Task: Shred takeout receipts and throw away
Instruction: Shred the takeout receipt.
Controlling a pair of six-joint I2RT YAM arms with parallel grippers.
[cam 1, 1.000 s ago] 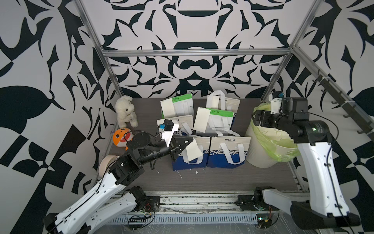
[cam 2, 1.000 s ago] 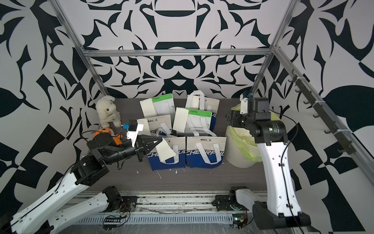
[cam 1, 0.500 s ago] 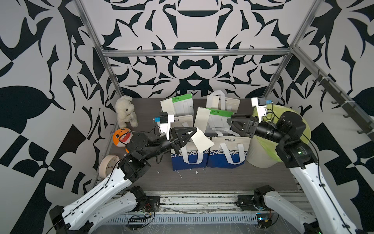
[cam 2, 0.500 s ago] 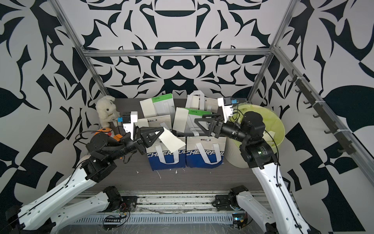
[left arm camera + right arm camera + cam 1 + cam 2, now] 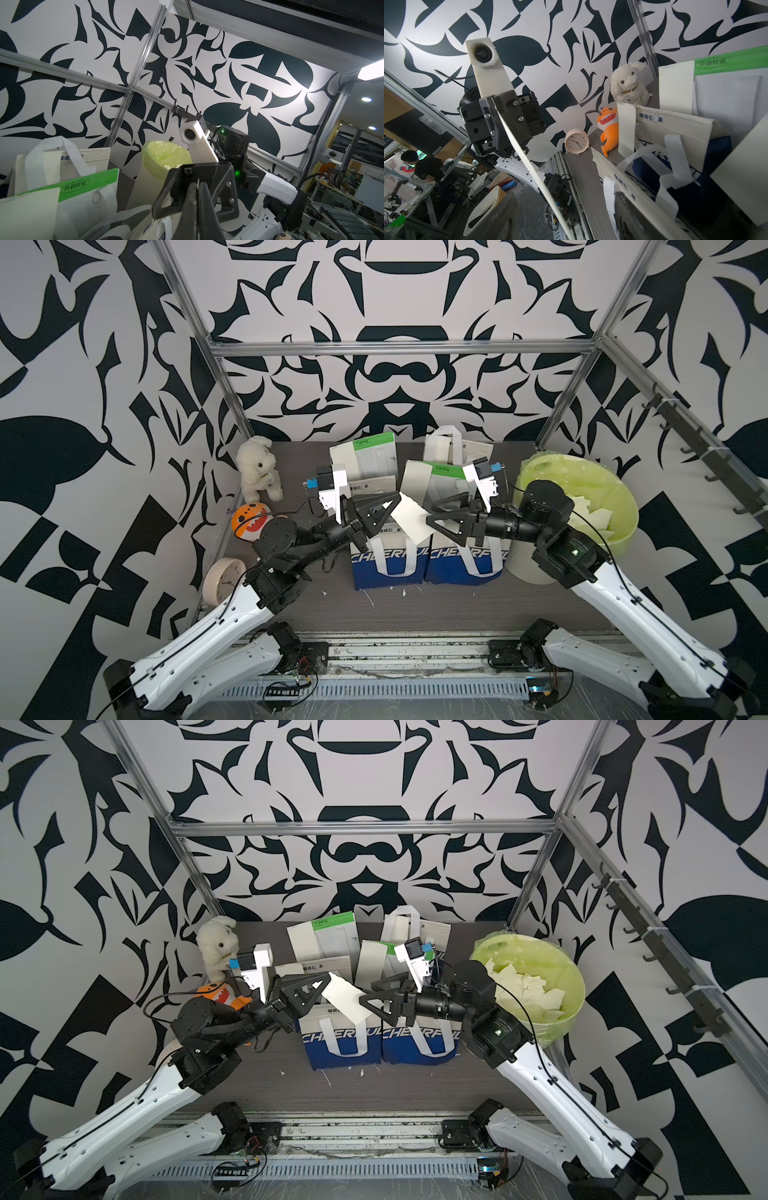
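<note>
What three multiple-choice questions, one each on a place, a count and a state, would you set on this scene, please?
1. Where does the green-lined bin stand relative to the blue-and-white bags?
A) on the robot's left of them
B) on the robot's right of them
C) between them

2. How many blue-and-white bags stand in the front row?
A) one
B) two
C) four

3. What is the left gripper doing?
A) hanging open and empty
B) shut on nothing
C) pinching a receipt in the air

Answers:
1 B, the bin sits just past the bags on the right arm's side.
2 B, two stand side by side.
3 C, its jaws are closed on the slip's edge above the bags.
</note>
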